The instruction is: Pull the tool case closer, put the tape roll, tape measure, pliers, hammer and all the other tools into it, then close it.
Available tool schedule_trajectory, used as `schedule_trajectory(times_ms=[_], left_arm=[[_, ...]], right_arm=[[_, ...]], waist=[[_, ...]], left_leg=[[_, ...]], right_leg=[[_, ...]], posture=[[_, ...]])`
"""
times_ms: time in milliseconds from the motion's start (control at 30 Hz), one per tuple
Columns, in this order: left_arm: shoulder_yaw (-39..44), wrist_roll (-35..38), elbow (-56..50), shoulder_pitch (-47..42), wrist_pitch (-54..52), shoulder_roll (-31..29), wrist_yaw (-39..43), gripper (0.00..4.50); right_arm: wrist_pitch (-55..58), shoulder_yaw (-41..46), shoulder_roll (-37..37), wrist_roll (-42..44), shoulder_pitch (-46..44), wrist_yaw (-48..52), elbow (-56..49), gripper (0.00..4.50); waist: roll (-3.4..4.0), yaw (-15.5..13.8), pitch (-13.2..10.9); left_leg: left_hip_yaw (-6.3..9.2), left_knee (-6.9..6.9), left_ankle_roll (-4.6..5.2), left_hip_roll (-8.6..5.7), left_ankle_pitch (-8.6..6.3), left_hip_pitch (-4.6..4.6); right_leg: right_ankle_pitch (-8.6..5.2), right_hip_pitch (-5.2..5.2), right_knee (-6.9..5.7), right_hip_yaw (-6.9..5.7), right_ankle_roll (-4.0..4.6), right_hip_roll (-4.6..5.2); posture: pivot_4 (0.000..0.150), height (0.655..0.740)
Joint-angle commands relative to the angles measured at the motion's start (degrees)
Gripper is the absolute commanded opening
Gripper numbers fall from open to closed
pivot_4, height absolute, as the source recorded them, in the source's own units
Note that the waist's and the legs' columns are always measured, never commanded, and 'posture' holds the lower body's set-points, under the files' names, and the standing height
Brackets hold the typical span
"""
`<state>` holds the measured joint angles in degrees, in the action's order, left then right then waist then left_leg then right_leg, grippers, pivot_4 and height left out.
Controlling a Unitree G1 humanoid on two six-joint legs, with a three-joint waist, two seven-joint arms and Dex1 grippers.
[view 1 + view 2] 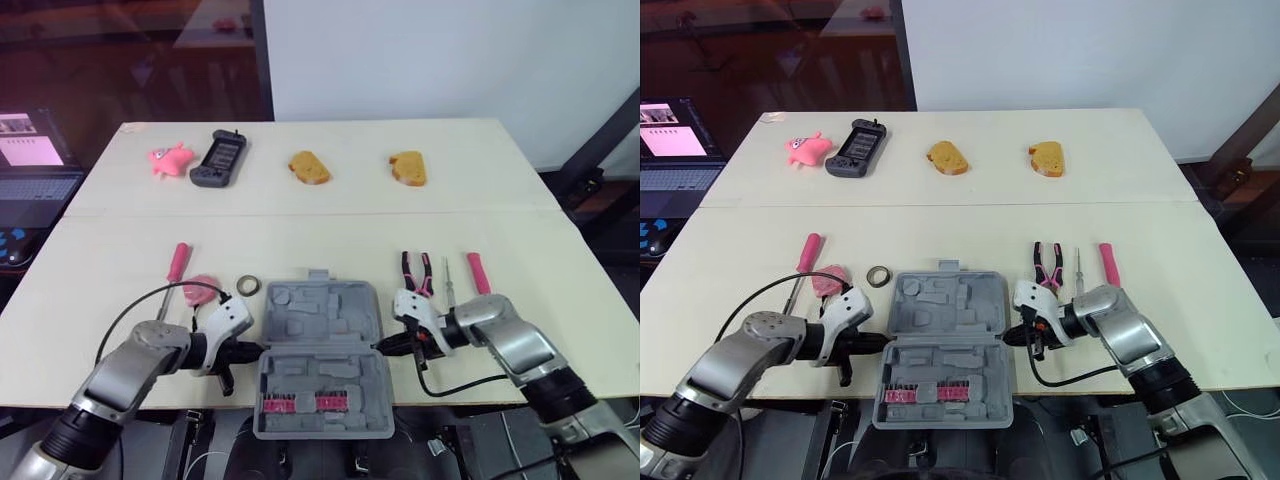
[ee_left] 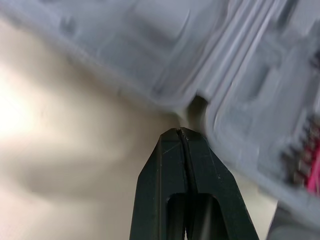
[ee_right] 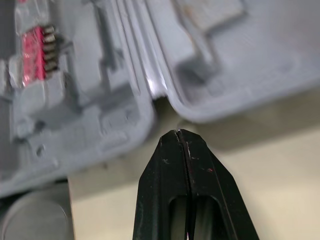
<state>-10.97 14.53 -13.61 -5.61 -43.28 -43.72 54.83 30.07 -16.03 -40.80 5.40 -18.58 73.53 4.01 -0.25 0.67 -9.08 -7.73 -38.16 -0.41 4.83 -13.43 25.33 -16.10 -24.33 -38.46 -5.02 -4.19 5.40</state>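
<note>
The grey tool case (image 1: 320, 320) lies open at the table's near edge, its lower half holding a row of pink bits (image 1: 300, 403). My left gripper (image 1: 256, 350) is shut, its tip at the hinge notch on the case's left side (image 2: 225, 60). My right gripper (image 1: 384, 348) is shut too, its tip by the right hinge notch (image 3: 100, 75). Neither holds anything. Left of the case lie the tape roll (image 1: 248, 285), a pink tape measure (image 1: 203, 290) and a pink-handled screwdriver (image 1: 177, 265). On the right lie pliers (image 1: 417, 272), a thin screwdriver (image 1: 449, 287) and a pink-handled tool (image 1: 479, 272).
Along the table's far side sit a pink toy (image 1: 170, 159), a dark handheld device (image 1: 219, 159) and two bread slices (image 1: 309, 167) (image 1: 408, 168). A laptop (image 1: 30, 170) stands off the table's left edge. The case's lower half overhangs the near edge.
</note>
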Motion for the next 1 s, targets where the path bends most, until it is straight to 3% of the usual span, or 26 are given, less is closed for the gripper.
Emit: schedule_trajectory(times_ms=[33,233,300,333,433,567,633,800,1000], left_arm=[[6.1,1.2,-0.2,1.7,0.7,-3.2,0.0,0.00],[19.9,8.9,-4.0,6.2,4.6,-3.9,2.5,0.00],[25.3,11.5,-5.4,9.6,5.6,-4.0,3.4,0.54],[27.2,11.4,-5.3,11.8,7.3,-4.3,4.0,0.83],[33.6,8.4,-1.5,16.7,15.8,-3.6,2.7,2.27],[42.0,9.5,1.2,22.4,24.1,-0.4,2.8,4.45],[45.2,9.7,4.5,24.1,28.0,0.5,3.4,4.50],[52.0,7.8,17.0,23.1,38.5,1.9,-1.5,4.50],[55.9,10.5,21.7,24.2,40.3,0.8,-0.3,4.50]], right_arm=[[-1.0,4.2,-2.5,3.4,-0.4,1.6,-1.0,0.01],[-3.0,10.6,-6.1,8.5,1.5,3.0,-3.4,0.01],[-3.3,14.2,-7.5,11.1,3.1,3.5,-4.3,0.00],[-3.5,15.8,-8.0,12.2,3.8,3.6,-4.6,0.25],[-5.6,20.1,-10.0,14.0,5.3,3.9,-3.5,1.27],[-8.7,27.6,-13.3,16.1,6.7,4.5,3.0,3.47],[-10.6,30.3,-15.2,16.2,7.7,4.8,6.9,4.45],[-15.2,35.0,-18.5,16.1,8.0,5.8,18.6,4.48],[-17.5,34.8,-19.7,15.9,6.2,6.0,24.0,4.48]], waist=[[-0.01,0.0,0.0],[-0.02,0.0,0.0],[-0.03,-0.1,0.0],[-0.03,0.0,0.0],[-0.03,0.0,0.0],[-0.03,0.0,0.0],[-0.03,-0.2,0.0],[-0.05,-0.1,0.0],[-0.04,0.3,0.0]], left_leg=[[0.01,0.01,0.00,0.00,0.00,0.00],[0.01,0.03,0.00,0.01,-0.01,0.01],[0.00,0.04,0.03,-0.01,-0.03,0.03],[-0.01,0.04,0.04,-0.01,-0.04,0.04],[-0.02,0.04,0.05,-0.01,-0.05,0.00],[-0.02,0.05,0.05,0.00,-0.06,0.01],[-0.07,0.05,0.12,-0.03,-0.10,0.01],[-0.01,0.04,0.12,-0.01,-0.11,-0.04],[-0.08,0.06,0.15,0.02,-0.13,-0.03]], right_leg=[[0.00,-0.01,0.01,0.00,0.00,0.00],[0.00,-0.02,0.04,0.00,0.01,0.02],[0.00,-0.02,0.06,-0.01,0.00,0.08],[0.00,-0.03,0.09,-0.01,0.00,0.09],[0.00,0.00,0.11,-0.02,0.00,0.10],[0.00,-0.01,0.16,-0.04,0.01,0.11],[0.00,0.02,0.24,-0.05,0.01,0.17],[-0.10,0.00,0.34,-0.15,0.19,0.17],[0.00,0.08,0.33,-0.14,0.02,0.18]], posture=[[0.150,0.7188],[0.150,0.7188],[0.150,0.7188],[0.150,0.7188],[0.150,0.7188],[0.150,0.7188],[0.150,0.7188],[0.150,0.7188],[0.150,0.7188]])
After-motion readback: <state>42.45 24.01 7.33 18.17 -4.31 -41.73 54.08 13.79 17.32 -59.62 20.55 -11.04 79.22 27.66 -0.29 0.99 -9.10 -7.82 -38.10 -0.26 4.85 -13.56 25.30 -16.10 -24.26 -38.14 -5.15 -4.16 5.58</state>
